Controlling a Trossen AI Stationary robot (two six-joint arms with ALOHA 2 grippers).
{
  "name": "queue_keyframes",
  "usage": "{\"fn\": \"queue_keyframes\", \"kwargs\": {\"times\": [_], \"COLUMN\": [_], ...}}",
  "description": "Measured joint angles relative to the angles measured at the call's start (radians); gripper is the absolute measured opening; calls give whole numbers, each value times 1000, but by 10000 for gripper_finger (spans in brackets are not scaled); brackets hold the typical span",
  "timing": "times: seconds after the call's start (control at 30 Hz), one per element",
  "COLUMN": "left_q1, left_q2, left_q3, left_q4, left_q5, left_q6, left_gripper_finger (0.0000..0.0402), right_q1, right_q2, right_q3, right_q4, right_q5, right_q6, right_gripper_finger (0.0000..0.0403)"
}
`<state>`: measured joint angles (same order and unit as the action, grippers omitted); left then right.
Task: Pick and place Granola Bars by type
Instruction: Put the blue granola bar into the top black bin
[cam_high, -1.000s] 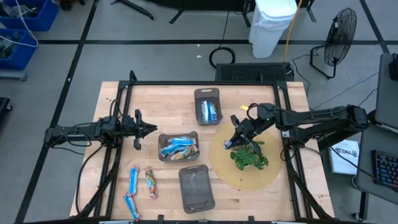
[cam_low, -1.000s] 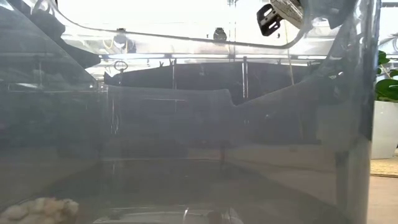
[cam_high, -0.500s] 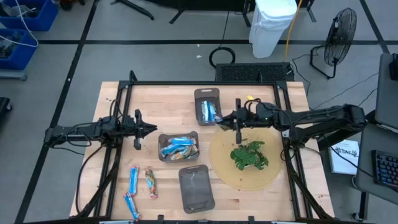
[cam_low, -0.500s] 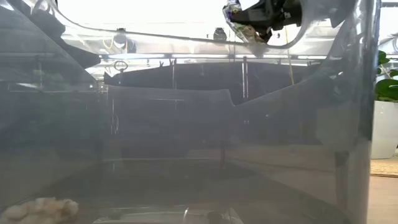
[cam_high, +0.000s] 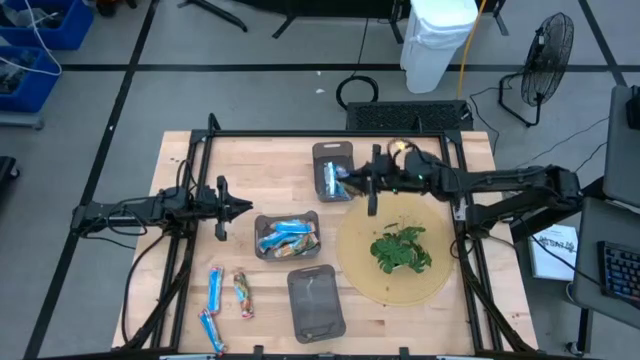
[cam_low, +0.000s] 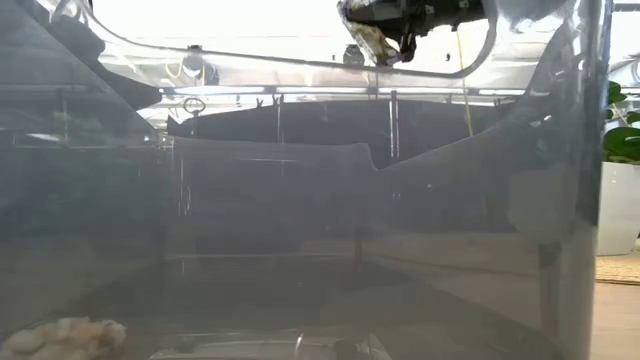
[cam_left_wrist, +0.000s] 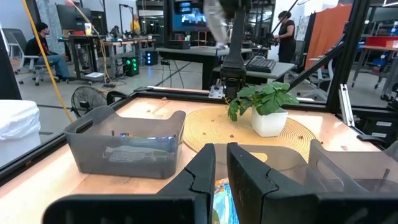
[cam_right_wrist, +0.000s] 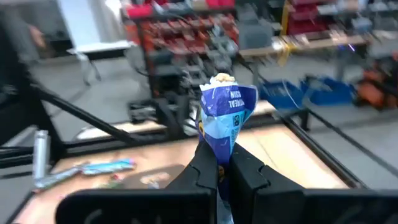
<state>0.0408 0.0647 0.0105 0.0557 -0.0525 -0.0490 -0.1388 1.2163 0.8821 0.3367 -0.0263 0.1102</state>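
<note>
My right gripper (cam_high: 352, 183) hovers at the right rim of the far grey tray (cam_high: 333, 152), shut on a blue-and-white granola bar (cam_right_wrist: 225, 115); the bar also shows at the top of the low view (cam_low: 371, 41). That tray holds blue bars (cam_high: 336, 180). The middle tray (cam_high: 262, 222) holds several bars (cam_high: 287, 236). The near tray (cam_high: 316, 302) lies flat in front. Three loose bars lie on the wood at the near left (cam_high: 215, 288), (cam_high: 243, 295), (cam_high: 210, 330). My left gripper (cam_high: 236, 208) waits left of the middle tray, fingers nearly together, holding nothing. My right gripper pinches the bar's near end (cam_right_wrist: 224, 155) between its two fingers (cam_right_wrist: 206, 167). The fingers lie level and point toward the table's left. The bar sticks out beyond the fingertips, along the fingers, its crimped free end (cam_right_wrist: 219, 81) foremost, lifted clear of tray and table.
A green plant in a white pot (cam_high: 400, 250) stands on a round woven mat (cam_high: 365, 275) at the right. A black frame (cam_high: 300, 134) runs round the table's edges. Bare wood lies at the far left (cam_high: 250, 165).
My right gripper has carried the bar from above the plant up and toward the table's far left, to the far tray's right rim. Its wrist has swung round so that the fingers now point toward the table's left. It stays shut on the bar.
</note>
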Motion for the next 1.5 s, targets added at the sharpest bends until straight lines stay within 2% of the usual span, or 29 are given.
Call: {"fn": "queue_keyframes", "kwargs": {"times": [0.13, 0.27, 0.47, 0.6, 0.77, 1.07, 1.2, 1.5], "left_q1": [0, 0, 0, 0, 0, 0, 0, 0], "left_q2": [0, 0, 0, 0, 0, 0, 0, 0], "left_q3": [0, 0, 0, 0, 0, 0, 0, 0], "left_q4": [0, 0, 0, 0, 0, 0, 0, 0], "left_q5": [0, 0, 0, 0, 0, 0, 0, 0], "left_q6": [0, 0, 0, 0, 0, 0, 0, 0], "left_gripper_finger": [47, 47, 47, 47, 47, 47, 47, 47], "right_q1": [-68, -138, -232, -266, -296, -313, -306, -235], "right_q2": [13, 38, 146, 254, 389, 586, 633, 662], "right_q3": [86, 140, 211, 252, 261, 261, 259, 180], "right_q4": [-179, -254, -270, -310, -292, -130, -97, 126], "right_q5": [3, -1, -131, -134, -129, -125, -31, 195], "right_q6": [29, 63, 156, 162, 159, 167, 216, 268], "right_gripper_finger": [4, 4, 4, 4, 4, 4, 4, 4]}}
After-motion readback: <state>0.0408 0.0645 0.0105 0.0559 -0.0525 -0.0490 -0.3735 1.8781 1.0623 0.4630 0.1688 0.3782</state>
